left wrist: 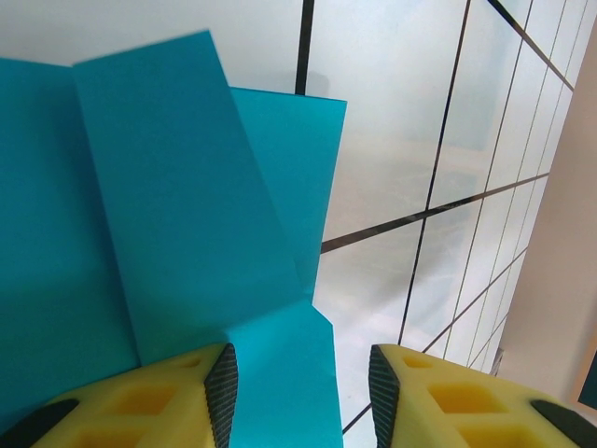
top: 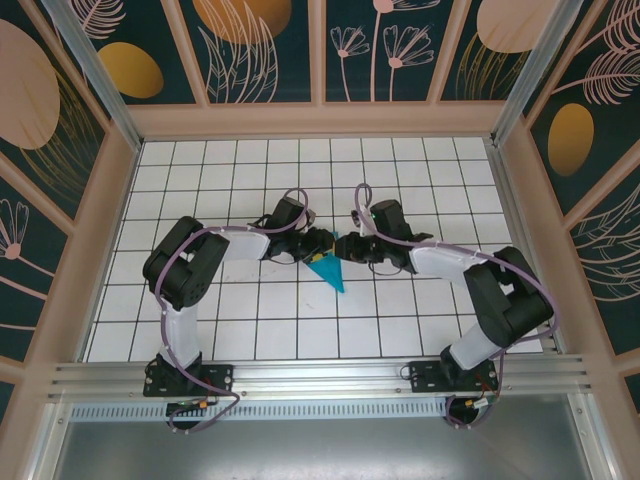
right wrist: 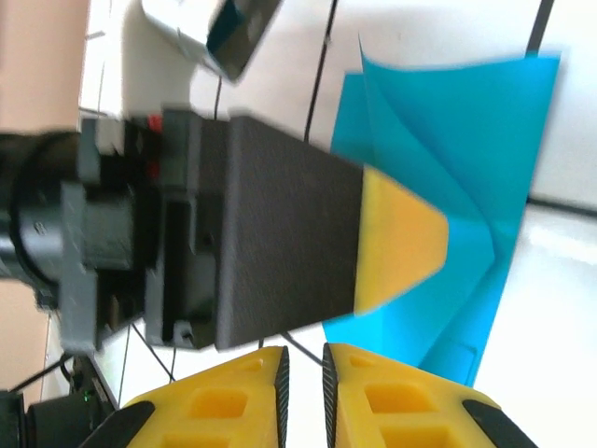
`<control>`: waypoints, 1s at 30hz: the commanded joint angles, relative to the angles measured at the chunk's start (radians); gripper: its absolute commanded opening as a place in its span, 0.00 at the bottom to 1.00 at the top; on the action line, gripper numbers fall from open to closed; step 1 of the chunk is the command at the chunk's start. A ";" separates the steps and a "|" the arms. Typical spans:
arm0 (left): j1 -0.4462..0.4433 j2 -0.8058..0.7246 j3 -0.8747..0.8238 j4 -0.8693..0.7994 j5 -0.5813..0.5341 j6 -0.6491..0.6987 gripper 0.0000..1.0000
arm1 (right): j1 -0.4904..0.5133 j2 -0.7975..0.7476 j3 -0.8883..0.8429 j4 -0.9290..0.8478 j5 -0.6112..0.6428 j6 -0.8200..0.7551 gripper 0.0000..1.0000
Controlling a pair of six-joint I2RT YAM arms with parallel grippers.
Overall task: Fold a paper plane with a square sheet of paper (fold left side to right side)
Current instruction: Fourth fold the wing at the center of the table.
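The left tool is spread. Its yellow fingers stand wide apart over the blue paper, one above the overlapping folded layers and the other above bare white tile. The right tool has its fingers almost pressed together, with a thin slit between them, close beside the paper. In that wrist view a yellow-tipped finger of the left tool lies across the paper. From above, the left tool and right tool meet nose to nose near the middle of the gridded worktop. The paper lies under and between them, its sharp tip pointing toward the near edge.
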 commanded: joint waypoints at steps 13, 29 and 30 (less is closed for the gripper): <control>-0.008 0.046 -0.031 -0.095 -0.083 0.009 0.45 | 0.086 -0.036 -0.087 0.037 -0.032 0.057 0.19; -0.007 0.050 -0.024 -0.097 -0.077 0.015 0.45 | 0.088 0.067 -0.086 0.030 -0.019 0.033 0.19; -0.007 0.050 -0.025 -0.098 -0.077 0.015 0.45 | 0.087 0.068 -0.090 0.030 -0.019 0.033 0.19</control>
